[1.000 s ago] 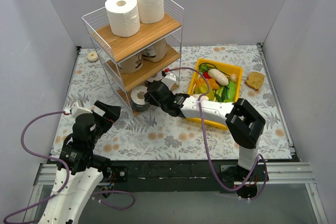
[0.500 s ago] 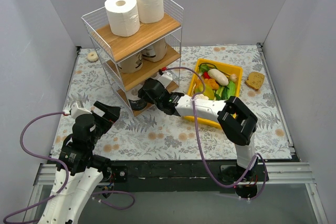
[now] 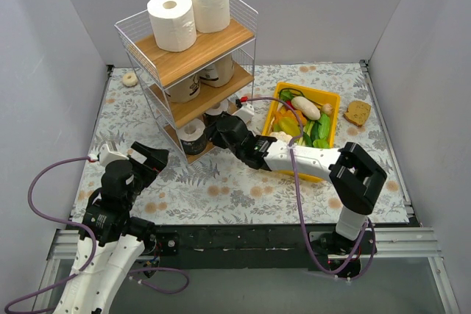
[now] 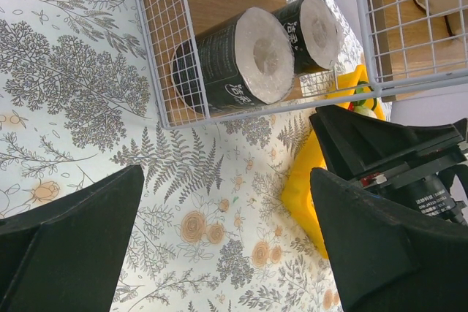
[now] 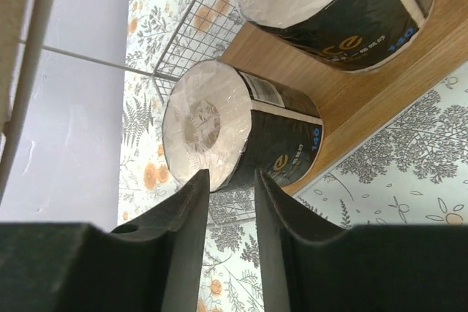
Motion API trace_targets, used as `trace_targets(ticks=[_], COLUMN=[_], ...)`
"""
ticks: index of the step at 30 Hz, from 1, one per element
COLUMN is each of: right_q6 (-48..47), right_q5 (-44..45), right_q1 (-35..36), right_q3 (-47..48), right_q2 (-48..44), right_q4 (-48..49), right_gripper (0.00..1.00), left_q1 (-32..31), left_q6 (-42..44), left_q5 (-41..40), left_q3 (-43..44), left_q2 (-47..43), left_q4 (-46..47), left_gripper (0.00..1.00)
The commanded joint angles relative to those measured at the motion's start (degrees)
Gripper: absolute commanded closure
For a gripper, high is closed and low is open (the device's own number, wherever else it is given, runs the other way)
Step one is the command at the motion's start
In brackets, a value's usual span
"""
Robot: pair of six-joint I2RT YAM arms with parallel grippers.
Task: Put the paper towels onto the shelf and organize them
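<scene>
The shelf [image 3: 221, 42] stands at the back left. Two white rolls [image 3: 171, 20] [image 3: 208, 1] stand on its top board. Two tan rolls [image 3: 185, 87] [image 3: 217, 71] sit on the middle board. Two black rolls [image 3: 193, 136] [image 3: 217, 115] lie on the bottom board; they also show in the right wrist view [image 5: 241, 133] [image 5: 336, 5] and the left wrist view [image 4: 234, 63] [image 4: 311, 31]. My right gripper [image 3: 215, 134] [image 5: 229, 180] is just in front of the near black roll, slightly open and empty. My left gripper [image 3: 151, 158] [image 4: 227, 180] is wide open and empty over the cloth.
A yellow bin [image 3: 327, 97] of vegetables sits right of the shelf, under my right forearm; its edge also shows in the left wrist view [image 4: 307, 180]. A bread slice [image 3: 358, 112] lies at the far right. A small beige ring [image 3: 130, 78] lies left of the shelf.
My right gripper stayed near the black roll on the bottom board and rose a little. The roll stays on the shelf. The left arm has not moved.
</scene>
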Motion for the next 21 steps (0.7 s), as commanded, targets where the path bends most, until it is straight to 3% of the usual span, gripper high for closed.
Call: trace_targets(ticks=[1, 8, 21], right_q6=[2.8, 7.1, 5.2], right_q5=[-0.8, -3.0, -5.9], right_q1=[-0.3, -0.2, -1.4], right_q3=[-1.3, -0.6, 6.9], right_q2=[0.5, 5.2, 13.8], right_q4=[3.7, 7.2, 10.8], right_gripper=[0.64, 0.68, 0.68], left_q1=[-0.4, -1.0, -1.2], left_q6=[-0.1, 0.1, 0.0], left_q5=[-0.7, -1.2, -1.8], left_q3=[1.8, 1.9, 2.0], left_q2=[-0.7, -0.8, -1.6], left_q4=[-0.2, -0.6, -0.8], left_gripper=[0.02, 0.02, 0.02])
